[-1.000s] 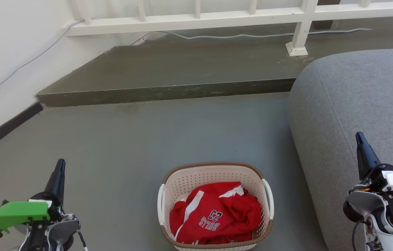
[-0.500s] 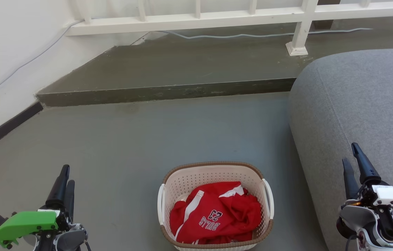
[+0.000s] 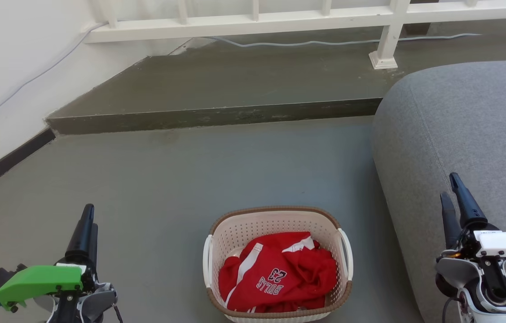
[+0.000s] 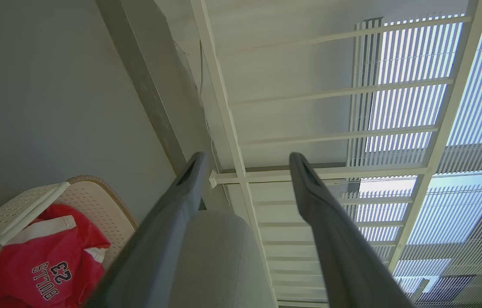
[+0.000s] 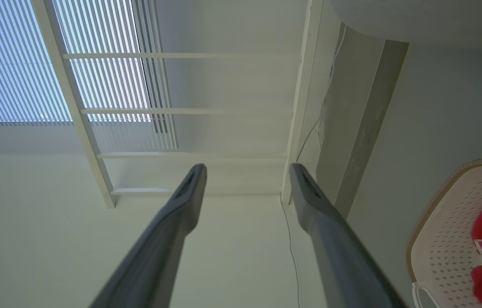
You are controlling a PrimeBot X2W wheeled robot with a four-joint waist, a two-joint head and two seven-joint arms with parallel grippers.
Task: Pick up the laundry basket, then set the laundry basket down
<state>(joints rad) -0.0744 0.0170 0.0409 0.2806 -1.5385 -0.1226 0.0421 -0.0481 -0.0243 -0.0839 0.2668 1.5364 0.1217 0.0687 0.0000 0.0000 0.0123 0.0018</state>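
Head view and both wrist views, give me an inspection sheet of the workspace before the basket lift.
Surface: grey floor, flat, with a raised step beyond it.
Job's things: laundry basket upright on the floor beside the sofa, with a crumpled red jersey inside; both white side handles free.
Clutter: nothing seen.
Grippers: left pincer open, off to the basket's left, not touching it; right pincer open, in front of the sofa, holding nothing.
Cables: grey cable lying along the step under the railing; thin cable running on the white wall.
Surroundings: grey sofa at right, white railing behind, white wall at left.
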